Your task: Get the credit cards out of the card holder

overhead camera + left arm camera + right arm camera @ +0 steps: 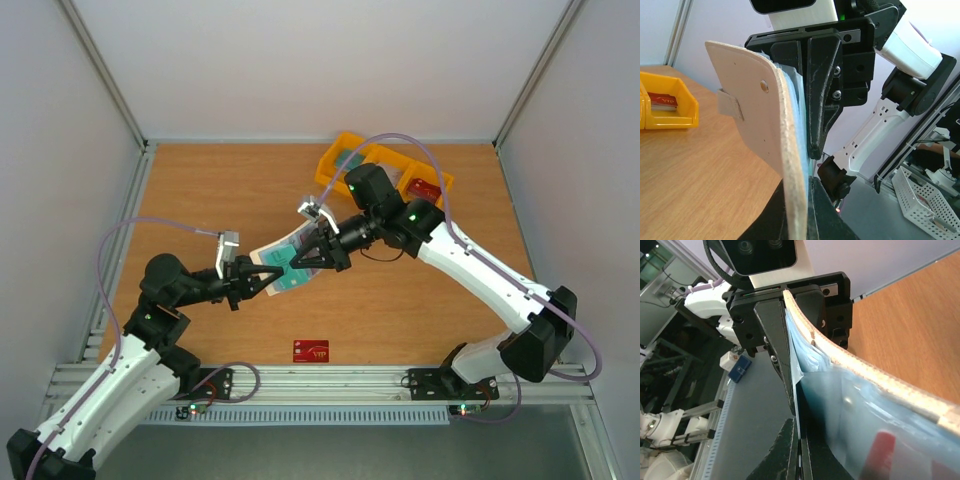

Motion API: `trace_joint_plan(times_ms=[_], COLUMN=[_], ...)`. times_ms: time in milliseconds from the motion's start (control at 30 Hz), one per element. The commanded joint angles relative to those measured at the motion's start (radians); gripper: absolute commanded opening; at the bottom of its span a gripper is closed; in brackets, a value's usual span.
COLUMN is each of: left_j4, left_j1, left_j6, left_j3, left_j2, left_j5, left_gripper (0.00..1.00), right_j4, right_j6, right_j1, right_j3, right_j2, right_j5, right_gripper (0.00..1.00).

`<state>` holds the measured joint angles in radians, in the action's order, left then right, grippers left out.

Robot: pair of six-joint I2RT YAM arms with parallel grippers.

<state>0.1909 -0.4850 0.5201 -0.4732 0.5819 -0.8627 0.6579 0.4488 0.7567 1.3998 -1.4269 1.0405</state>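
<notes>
both arms meet over the middle of the table (420, 300) with the card holder (285, 250) hanging in the air between them, not touching the wood. the left gripper (268, 277) has its fingers pressed together on the near-left edge of it. in the left wrist view the cream outer face stands almost upright right in front of the lens, with the little snap tab (731, 105) sticking off to the side. the right gripper (303, 262) comes in from the other side and is clamped tight too. in the right wrist view its fingertips (790, 450) are squeezed on a thin pale blue layer on the inside of the holder, though honestly i can't tell if that layer is a card or just a pocket flap. the holder looks bowed, cream side curving away toward the table and blue lining facing the right wrist camera. there's a blurry red patch (881, 452) showing through the lining low in that view, too soft to make out. one red card (311, 351) lies flat on the table near the front edge, well apart from the grippers. the yellow bin (335, 165) sits at the far edge with a second red card (424, 189) in its right compartment and something greenish in the left one.
</notes>
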Motion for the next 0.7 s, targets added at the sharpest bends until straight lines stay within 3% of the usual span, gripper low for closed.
trace_joint_plan(times_ms=[0, 67, 200, 333, 400, 500, 667], left_j4=[0.070, 0.095, 0.101, 0.095, 0.098, 0.101, 0.091], left_j1=[-0.004, -0.005, -0.006, -0.006, -0.006, -0.007, -0.007], left_j6=[0.002, 0.009, 0.005, 0.004, 0.007, 0.006, 0.003], left_j3=[0.003, 0.009, 0.012, 0.011, 0.011, 0.010, 0.003], left_j2=[-0.007, -0.013, -0.025, -0.033, -0.034, -0.028, -0.031], left_j5=[0.003, -0.031, -0.048, -0.053, -0.052, -0.053, -0.045], left_gripper=[0.00, 0.01, 0.14, 0.17, 0.14, 0.01, 0.00], right_j4=[-0.044, -0.073, -0.097, -0.092, -0.089, -0.076, -0.008], right_j6=[-0.010, -0.030, -0.059, -0.048, -0.047, -0.041, 0.005], right_j1=[0.011, -0.008, -0.043, -0.047, -0.053, -0.052, -0.053], right_j3=[-0.019, -0.043, -0.054, -0.046, -0.043, -0.032, -0.008], right_j2=[0.037, 0.052, 0.063, 0.083, 0.090, 0.089, 0.084], right_j5=[0.021, 0.027, 0.051, 0.047, 0.047, 0.055, 0.050], right_gripper=[0.01, 0.01, 0.01, 0.01, 0.01, 0.01, 0.06])
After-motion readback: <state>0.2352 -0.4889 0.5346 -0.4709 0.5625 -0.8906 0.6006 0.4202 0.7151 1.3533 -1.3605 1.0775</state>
